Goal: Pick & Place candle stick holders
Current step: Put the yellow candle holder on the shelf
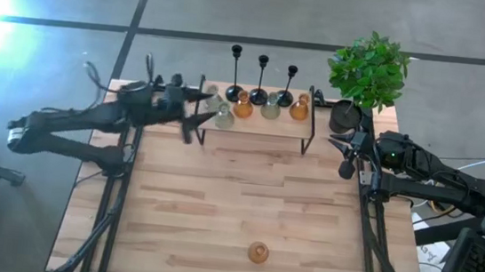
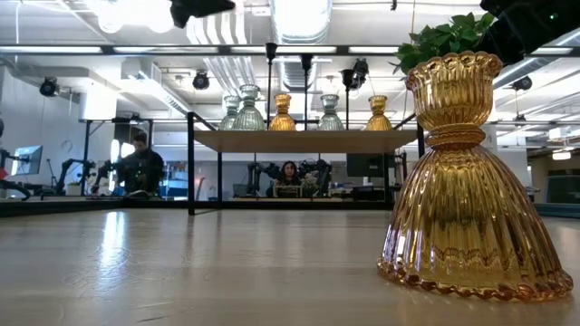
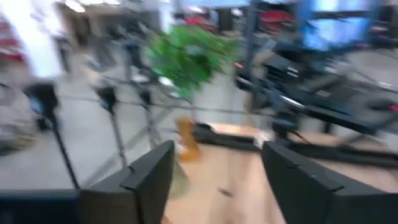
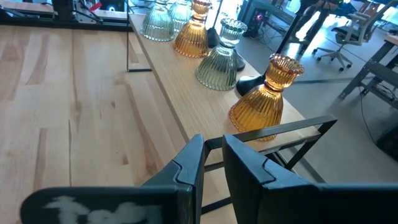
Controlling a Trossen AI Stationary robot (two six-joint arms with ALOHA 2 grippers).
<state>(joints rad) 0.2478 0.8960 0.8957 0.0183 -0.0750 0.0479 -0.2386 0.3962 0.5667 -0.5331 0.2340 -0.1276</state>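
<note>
Three black candlesticks [image 1: 261,77] stand at the back of a raised wooden shelf [image 1: 257,124] at the table's far end. In front of them stand glass holders: two pale green [image 1: 224,116] at the left, then amber [image 1: 242,107], pale green [image 1: 270,109] and amber [image 1: 299,108]. Another amber holder [image 1: 257,252] stands upright on its wide base near the table's near edge, and it looms large in the low view [image 2: 462,181]. My left gripper [image 1: 201,116] is open and empty at the shelf's left end, next to the pale green holders. My right gripper [image 1: 347,159] is nearly shut and empty by the table's right edge.
A leafy green plant in a black pot [image 1: 366,76] stands at the far right, beside the shelf. The shelf's black metal frame [image 1: 306,142] has legs down to the table. Bare wood lies between the shelf and the near holder. People sit in the room behind [image 2: 140,167].
</note>
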